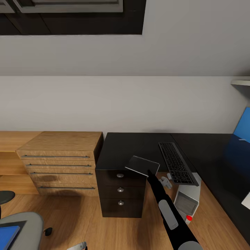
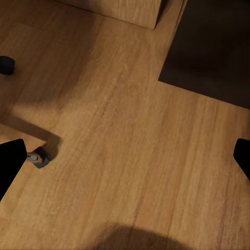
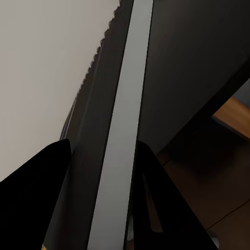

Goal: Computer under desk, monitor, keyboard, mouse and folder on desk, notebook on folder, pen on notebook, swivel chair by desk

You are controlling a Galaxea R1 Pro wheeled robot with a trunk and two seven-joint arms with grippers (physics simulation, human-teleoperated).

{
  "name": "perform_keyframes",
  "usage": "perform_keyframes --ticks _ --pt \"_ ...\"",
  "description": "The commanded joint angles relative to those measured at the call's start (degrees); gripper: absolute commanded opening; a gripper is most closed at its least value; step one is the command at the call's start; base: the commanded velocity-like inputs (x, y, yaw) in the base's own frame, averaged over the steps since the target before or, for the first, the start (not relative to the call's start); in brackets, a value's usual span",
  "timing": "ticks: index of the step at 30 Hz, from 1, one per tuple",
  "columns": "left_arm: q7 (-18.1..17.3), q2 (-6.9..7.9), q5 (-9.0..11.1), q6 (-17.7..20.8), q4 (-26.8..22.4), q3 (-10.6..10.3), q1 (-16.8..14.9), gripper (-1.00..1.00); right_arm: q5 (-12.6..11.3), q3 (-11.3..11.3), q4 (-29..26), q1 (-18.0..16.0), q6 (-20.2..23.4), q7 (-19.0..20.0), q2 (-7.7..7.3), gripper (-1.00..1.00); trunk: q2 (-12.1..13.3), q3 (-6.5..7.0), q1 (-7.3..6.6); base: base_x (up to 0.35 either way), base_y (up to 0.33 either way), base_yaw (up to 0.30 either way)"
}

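My right gripper [image 1: 150, 172] is shut on the near edge of a thin flat dark slab with a pale rim, which I take for the notebook [image 1: 142, 164]. It hangs tilted over the front of the desk [image 1: 132, 146]. In the right wrist view the notebook [image 3: 122, 130] runs edge-on between my black fingers [image 3: 36, 198]. The keyboard [image 1: 177, 166] lies on the desk to the right, its near end over the edge. Below it stands the computer [image 1: 187, 201]. The swivel chair [image 1: 27, 225] carries the blue folder [image 1: 7, 236]. My left gripper [image 2: 125, 161] is open above bare floor.
A light wooden drawer chest [image 1: 60, 163] stands left of the desk's black drawer pedestal [image 1: 121, 191]. The blue back panel [image 1: 243, 125] rises at the far right. Chair castors [image 2: 40, 156] rest on the wooden floor [image 2: 135, 146] near my left gripper.
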Motion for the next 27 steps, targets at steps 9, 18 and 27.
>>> perform_keyframes --ticks 9,18,27 --pt "-0.1 -0.02 0.1 -0.2 0.0 0.0 0.0 1.0 -0.6 -0.1 0.1 0.0 -0.1 0.5 0.05 -1.0 0.0 -0.06 0.0 0.074 0.0 0.0" --pt "0.0 -0.02 0.1 -0.2 0.0 0.0 0.0 1.0 -0.5 -0.1 0.1 0.0 -0.1 0.5 0.05 -1.0 0.0 -0.06 0.0 0.043 0.0 0.0" --pt "0.1 -0.02 0.1 -0.2 0.0 0.0 0.0 1.0 -0.5 -0.1 0.1 0.0 -0.1 0.5 0.05 -1.0 0.0 -0.06 0.0 0.004 0.0 0.0"
